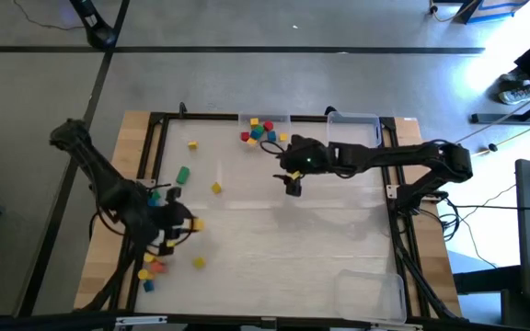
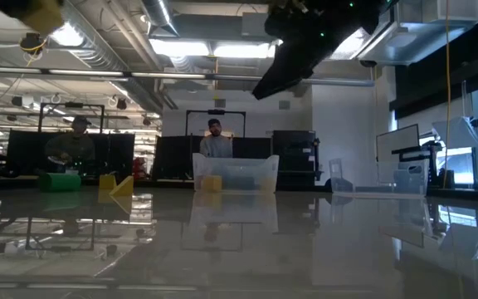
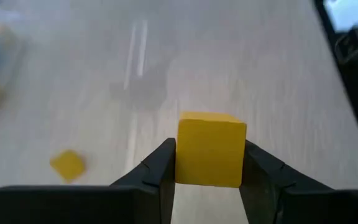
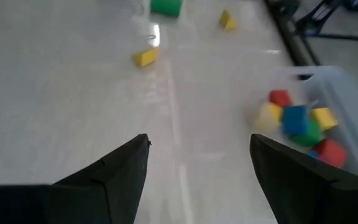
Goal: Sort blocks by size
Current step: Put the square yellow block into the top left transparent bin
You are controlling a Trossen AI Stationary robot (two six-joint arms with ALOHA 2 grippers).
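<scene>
Two dark arms, one per side of the white tabletop (image 1: 274, 248).

Left gripper (image 3: 207, 163), lower left of the high view: fingers closed on one yellow cube (image 3: 211, 149), smooth-faced and square-edged, held clear of the table.

Right gripper (image 4: 199, 163), upper centre of the high view: fingers spread wide, holding nothing.

Clear plastic trays, three counted:
- upper-centre tray (image 1: 263, 120), holding a heap of at least six blocks (image 4: 300, 127) in red, yellow, blue and green;
- upper-right tray (image 1: 357, 121);
- lower-right tray (image 1: 371, 294).

Loose blocks on the table, high view:
- green block (image 1: 183, 174), one, left of centre;
- small yellow blocks, three: (image 1: 192, 144), (image 1: 216, 188), (image 1: 199, 263);
- a small cluster (image 1: 152, 268) at lower left, number unclear.
</scene>
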